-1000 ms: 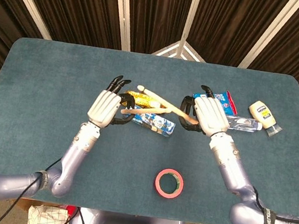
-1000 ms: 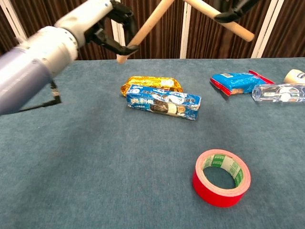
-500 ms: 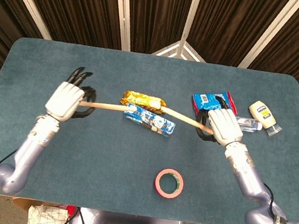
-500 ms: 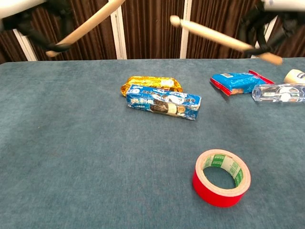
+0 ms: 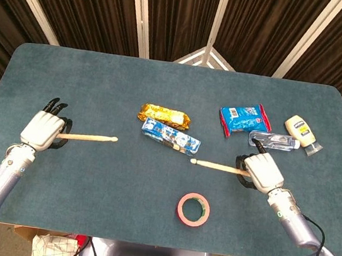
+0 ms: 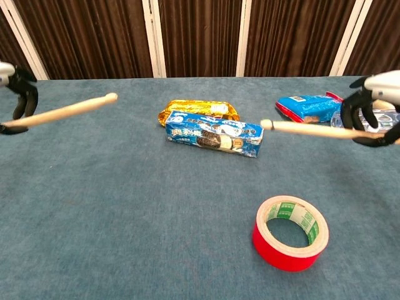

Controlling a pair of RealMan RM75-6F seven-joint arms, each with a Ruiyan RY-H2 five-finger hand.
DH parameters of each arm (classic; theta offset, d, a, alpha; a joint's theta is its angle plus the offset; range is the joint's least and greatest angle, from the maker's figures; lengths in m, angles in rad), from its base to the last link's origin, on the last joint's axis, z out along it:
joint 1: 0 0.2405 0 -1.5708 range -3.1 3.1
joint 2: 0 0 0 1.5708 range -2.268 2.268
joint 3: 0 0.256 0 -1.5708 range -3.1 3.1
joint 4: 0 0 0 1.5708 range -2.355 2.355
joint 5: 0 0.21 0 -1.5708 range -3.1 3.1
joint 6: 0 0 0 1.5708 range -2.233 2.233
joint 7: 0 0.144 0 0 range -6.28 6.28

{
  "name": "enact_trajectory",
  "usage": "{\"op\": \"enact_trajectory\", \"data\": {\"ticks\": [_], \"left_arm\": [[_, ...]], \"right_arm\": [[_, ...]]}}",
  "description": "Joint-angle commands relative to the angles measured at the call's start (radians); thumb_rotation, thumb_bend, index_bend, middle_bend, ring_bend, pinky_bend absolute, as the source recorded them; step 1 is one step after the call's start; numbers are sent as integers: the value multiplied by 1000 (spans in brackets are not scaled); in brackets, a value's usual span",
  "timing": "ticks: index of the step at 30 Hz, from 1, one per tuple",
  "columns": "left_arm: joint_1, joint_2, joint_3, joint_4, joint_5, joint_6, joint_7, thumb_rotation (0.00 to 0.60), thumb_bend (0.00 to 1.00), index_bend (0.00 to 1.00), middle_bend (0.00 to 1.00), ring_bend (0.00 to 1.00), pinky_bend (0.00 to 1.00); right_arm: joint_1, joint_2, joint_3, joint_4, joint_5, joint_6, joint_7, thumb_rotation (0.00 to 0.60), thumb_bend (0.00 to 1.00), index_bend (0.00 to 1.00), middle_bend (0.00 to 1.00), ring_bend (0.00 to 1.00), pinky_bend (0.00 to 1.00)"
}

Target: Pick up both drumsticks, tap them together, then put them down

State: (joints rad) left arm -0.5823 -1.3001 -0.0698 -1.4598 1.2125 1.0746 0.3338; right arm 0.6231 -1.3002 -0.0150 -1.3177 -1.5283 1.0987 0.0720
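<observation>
My left hand [image 5: 43, 131] [image 6: 15, 94] grips one wooden drumstick [image 5: 90, 136] [image 6: 65, 110] at the table's left side. Its tip points right, toward the snack packs, and the stick hangs above the cloth. My right hand [image 5: 262, 171] [image 6: 374, 107] holds the other drumstick [image 5: 216, 167] [image 6: 306, 129] at the right side, with the tip pointing left. The two tips are well apart, with the blue cookie pack between them.
A gold snack pack [image 5: 165, 114] and a blue cookie pack [image 5: 171, 137] lie mid-table. A red tape roll [image 5: 193, 209] [image 6: 290, 232] sits near the front edge. Another blue pack [image 5: 243, 118], a clear bottle [image 5: 273, 141] and a pale yellow bottle [image 5: 303, 131] lie at the right.
Both hands have swung outward and down from the centre, carrying the drumsticks apart. The sticks, crossed a second ago, now sit low near the table on opposite sides.
</observation>
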Motion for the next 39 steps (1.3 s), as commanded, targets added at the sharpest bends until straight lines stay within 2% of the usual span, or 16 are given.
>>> {"op": "enact_trajectory", "data": {"ticks": [1,4,10,18,29,39], "left_arm": [[-2,-31,14,53,0,-35,-10,600,466,667,596,129,35],[-6,-51,18,86,0,-53,-10,600,466,668,596,129,35],[-10,-94,17,125,-3,-77,-18,600,466,668,596,129,35],[-26,-139,20,144,3,-99,24,600,466,668,596,129,30],[-35,-154,27,130,-42,-133,112,600,466,667,596,129,21],[-35,-156,22,127,-48,-135,112,600,466,668,596,129,21]], "right_arm": [[-16,-79,-39,151,-95,56,17,600,410,863,683,579,74],[-17,-117,-54,240,-134,73,18,600,410,863,683,579,74],[-34,-170,-78,352,-151,67,40,600,410,863,683,579,74],[-51,-223,-68,464,-115,33,105,600,410,864,683,579,74],[-59,-259,-69,574,-105,9,204,600,410,864,683,579,74],[-65,-269,-87,634,-127,18,254,600,410,862,683,579,74]]}}
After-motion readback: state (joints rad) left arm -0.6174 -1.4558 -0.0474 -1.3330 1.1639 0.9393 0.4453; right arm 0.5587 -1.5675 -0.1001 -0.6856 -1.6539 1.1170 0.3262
